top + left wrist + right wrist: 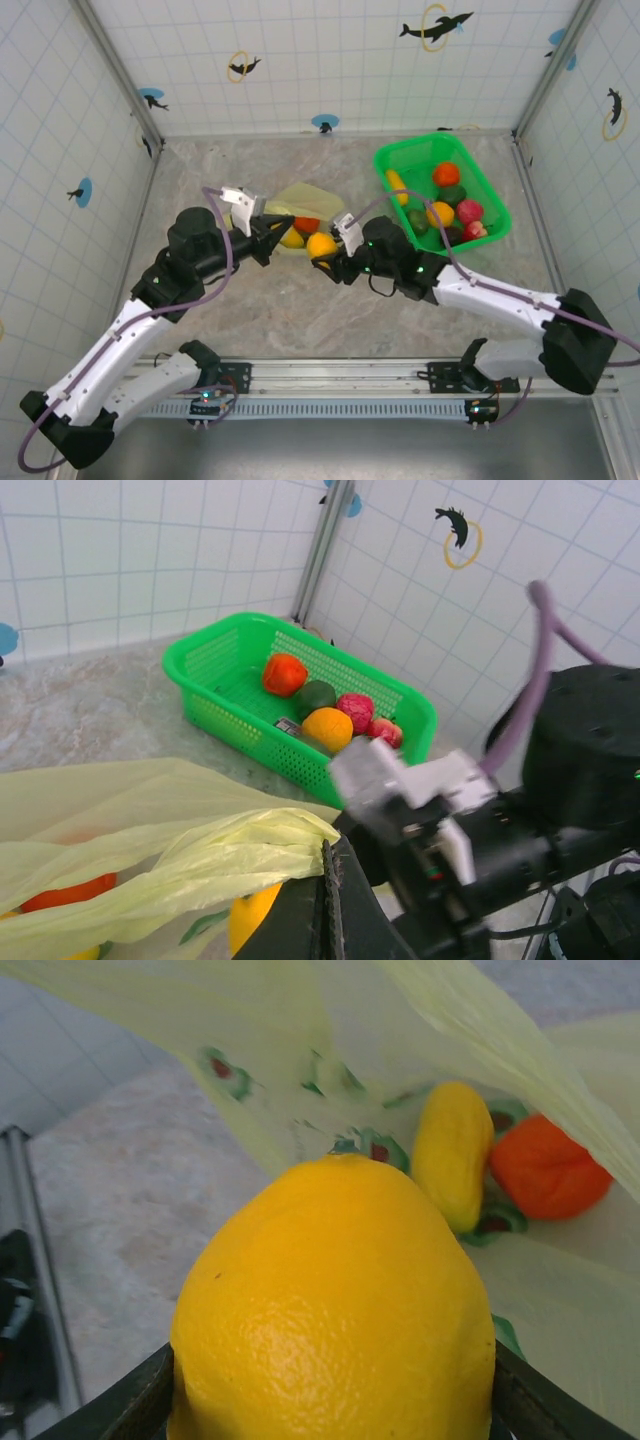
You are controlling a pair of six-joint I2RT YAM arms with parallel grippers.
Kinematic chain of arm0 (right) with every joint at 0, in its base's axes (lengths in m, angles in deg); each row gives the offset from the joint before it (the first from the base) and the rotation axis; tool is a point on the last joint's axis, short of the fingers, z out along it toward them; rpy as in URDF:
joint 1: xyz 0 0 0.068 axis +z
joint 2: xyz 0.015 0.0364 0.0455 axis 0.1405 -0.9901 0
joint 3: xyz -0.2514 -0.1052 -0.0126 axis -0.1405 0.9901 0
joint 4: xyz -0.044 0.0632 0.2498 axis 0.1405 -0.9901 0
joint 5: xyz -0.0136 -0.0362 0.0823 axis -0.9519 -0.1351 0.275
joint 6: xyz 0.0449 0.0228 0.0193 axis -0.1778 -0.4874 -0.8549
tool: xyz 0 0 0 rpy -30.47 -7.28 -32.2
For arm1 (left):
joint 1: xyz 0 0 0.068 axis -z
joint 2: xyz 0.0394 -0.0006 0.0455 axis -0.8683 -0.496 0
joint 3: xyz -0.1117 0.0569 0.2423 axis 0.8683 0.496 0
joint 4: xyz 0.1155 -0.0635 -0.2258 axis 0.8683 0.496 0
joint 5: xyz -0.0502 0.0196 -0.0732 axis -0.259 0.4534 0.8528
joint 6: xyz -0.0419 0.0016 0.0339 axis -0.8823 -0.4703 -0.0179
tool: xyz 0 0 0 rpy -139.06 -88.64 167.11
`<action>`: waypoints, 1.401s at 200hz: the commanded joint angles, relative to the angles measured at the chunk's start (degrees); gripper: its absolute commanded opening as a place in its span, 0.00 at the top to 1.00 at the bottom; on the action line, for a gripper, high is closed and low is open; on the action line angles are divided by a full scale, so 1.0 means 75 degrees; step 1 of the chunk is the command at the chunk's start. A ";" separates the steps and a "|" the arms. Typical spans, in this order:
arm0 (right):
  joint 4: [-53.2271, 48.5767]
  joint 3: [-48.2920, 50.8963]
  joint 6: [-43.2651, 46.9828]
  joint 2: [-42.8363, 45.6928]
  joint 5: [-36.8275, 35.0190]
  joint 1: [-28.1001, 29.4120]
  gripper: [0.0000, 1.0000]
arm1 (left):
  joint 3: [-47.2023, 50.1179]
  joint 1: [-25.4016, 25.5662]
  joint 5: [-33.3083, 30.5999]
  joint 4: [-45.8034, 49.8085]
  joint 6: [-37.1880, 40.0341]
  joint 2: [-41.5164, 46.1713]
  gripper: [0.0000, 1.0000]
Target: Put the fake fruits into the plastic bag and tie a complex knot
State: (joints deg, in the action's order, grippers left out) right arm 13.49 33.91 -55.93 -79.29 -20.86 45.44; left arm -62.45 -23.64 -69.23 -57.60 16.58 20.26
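at the bag mouth, mid-table: right gripper pinching a large yellow fruit.
left gripper pressed together on the bag rim, holding it up; two fruits lie inside; far right, tray holds the rest.

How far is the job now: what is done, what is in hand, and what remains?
Done: a yellow fruit and an orange-red fruit lie inside the plastic bag. In hand: the left hand pinches the bag's edge, and the right hand holds a large yellow fruit at the opening. Left: several fruits sit in the green tray, and the bag is not yet tied.
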 commanded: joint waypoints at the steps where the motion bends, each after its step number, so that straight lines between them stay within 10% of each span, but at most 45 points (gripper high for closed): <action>1: 0.0074 -0.0826 0.0155 -0.0611 -0.0807 0.0019 0.63 | 0.0158 -0.0065 0.0082 0.0125 -0.0125 0.0172 1.00; 101: 0.0629 -0.3882 -0.0638 -0.4070 -0.1390 0.0113 0.58 | 0.0643 -0.0055 0.0743 -0.0034 0.0003 0.0608 1.00; 127: 0.0486 -0.4319 -0.0892 -0.4571 -0.1552 0.0224 0.28 | 0.0614 -0.0058 0.0422 -0.0081 -0.0042 0.0494 1.00; 183: 0.0884 -0.3093 -0.0864 -0.3530 -0.1764 0.0161 0.19 | 0.0632 -0.0055 0.0390 -0.0152 -0.0029 0.0379 1.00; 280: 0.1798 -0.0504 -0.1067 -0.0544 -0.1181 0.0120 0.97 | 0.0622 -0.0049 0.0080 -0.0058 -0.0125 0.0246 1.00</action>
State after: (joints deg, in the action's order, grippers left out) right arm 23.50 27.20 -64.06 -88.53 -32.20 46.55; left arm -58.17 -23.62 -67.15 -57.18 16.58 22.58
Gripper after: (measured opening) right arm 0.066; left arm 0.047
